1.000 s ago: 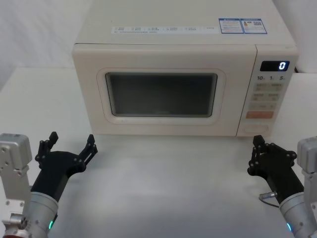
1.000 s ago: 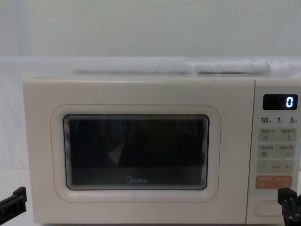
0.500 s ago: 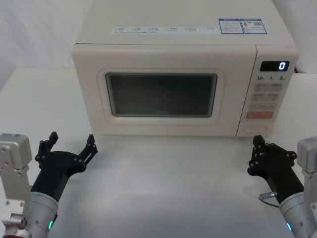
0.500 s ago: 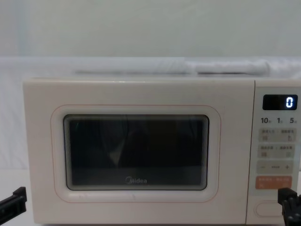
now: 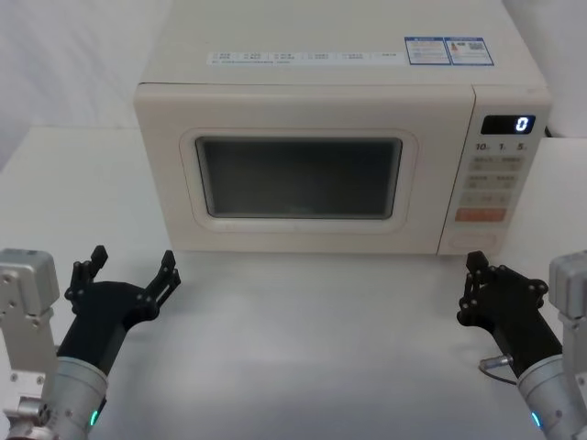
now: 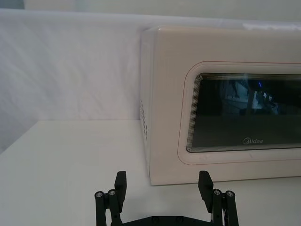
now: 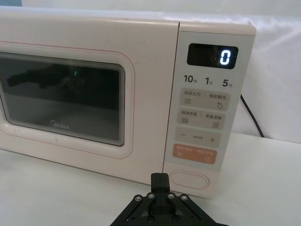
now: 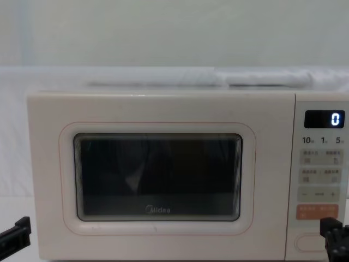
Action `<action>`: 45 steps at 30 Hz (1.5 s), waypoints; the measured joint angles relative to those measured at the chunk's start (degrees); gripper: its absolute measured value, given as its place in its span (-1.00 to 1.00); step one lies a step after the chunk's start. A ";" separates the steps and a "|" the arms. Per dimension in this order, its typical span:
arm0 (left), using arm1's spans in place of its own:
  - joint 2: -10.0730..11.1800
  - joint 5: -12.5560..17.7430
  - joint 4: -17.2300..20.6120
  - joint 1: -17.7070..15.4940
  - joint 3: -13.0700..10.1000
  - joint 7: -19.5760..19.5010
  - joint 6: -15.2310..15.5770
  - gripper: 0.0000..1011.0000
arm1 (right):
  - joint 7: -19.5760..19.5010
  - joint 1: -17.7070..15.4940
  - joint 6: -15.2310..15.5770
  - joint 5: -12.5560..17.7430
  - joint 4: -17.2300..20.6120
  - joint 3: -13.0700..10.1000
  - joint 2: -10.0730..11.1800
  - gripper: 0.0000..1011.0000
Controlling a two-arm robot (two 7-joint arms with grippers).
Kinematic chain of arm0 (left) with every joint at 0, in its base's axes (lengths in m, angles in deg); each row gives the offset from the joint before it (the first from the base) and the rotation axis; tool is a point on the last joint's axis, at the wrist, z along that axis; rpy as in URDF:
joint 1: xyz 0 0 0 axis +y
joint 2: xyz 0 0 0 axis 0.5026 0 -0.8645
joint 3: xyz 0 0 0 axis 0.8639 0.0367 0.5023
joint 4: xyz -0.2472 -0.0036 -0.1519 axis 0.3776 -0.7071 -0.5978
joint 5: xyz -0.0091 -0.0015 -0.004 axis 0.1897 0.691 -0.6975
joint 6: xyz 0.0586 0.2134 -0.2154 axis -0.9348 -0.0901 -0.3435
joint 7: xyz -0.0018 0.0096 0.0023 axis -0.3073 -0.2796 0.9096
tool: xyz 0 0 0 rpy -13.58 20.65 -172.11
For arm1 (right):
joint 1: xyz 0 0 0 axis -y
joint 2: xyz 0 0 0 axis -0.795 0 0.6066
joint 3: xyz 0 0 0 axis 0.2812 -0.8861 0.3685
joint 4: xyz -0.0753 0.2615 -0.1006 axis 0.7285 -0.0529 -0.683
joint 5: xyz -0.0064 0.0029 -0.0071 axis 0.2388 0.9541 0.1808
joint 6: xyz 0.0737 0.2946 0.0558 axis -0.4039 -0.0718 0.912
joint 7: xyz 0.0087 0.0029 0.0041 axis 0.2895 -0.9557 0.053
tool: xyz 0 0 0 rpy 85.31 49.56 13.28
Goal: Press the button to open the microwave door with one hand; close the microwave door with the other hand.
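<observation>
Microwave (image 5: 312, 156) shut on a white table (image 5: 303, 339), white cloth backdrop behind.
You see it at the far middle, long side running left-right, door (image 5: 293, 174) closed and facing you; wide button (image 7: 189, 180) low on the right panel under the orange key (image 7: 194, 154). Your left gripper (image 5: 127, 269) sits near-left, fingers spread wide, holding nothing. Your right gripper (image 5: 470, 275) sits near-right just before the button, not touching; fingers look closed together, empty.

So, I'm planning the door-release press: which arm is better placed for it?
Probably right. The right gripper, fingers together, sits just before the wide pill-shaped cream button; the left gripper hovers open off to the left of the closed microwave door.
</observation>
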 joint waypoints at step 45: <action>0.00 0.00 0.00 0.00 0.00 0.00 0.00 0.98 | 8.83 11.00 8.61 8.67 -12.66 -5.90 -1.80 -1.00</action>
